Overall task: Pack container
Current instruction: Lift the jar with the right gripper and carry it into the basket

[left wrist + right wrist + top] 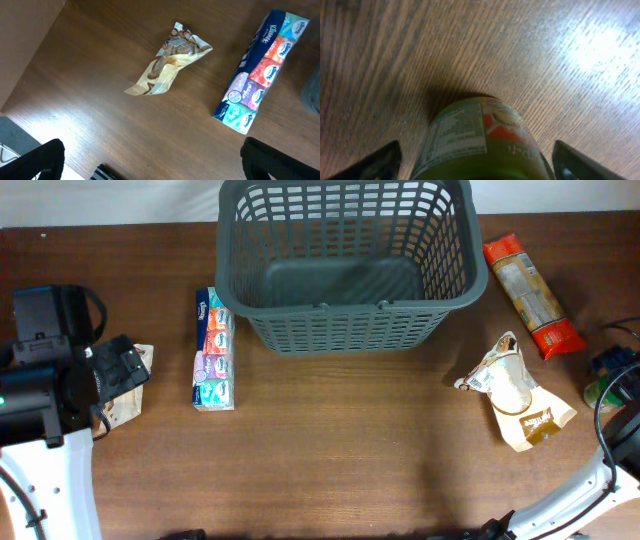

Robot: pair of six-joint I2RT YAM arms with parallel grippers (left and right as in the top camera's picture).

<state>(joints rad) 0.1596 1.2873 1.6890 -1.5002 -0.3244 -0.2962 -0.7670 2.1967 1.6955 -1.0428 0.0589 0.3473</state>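
The container, a large dark grey lattice basket (350, 320), stands at the back centre and holds nothing that shows. My left gripper (122, 372) is open and empty above the table at the left, over a small beige snack bag (128, 402). In the left wrist view the gripper (152, 167) hangs well above the snack bag (167, 62). My right gripper (617, 377) is at the far right edge. In the right wrist view its fingers (480, 162) are open on either side of a green labelled jar (477, 137), with gaps on both sides.
A multicolour tissue pack (213, 350) lies left of the basket and also shows in the left wrist view (262, 70). A red-orange pasta packet (532, 295) lies right of the basket. A crumpled beige bag (515, 390) lies in front of it.
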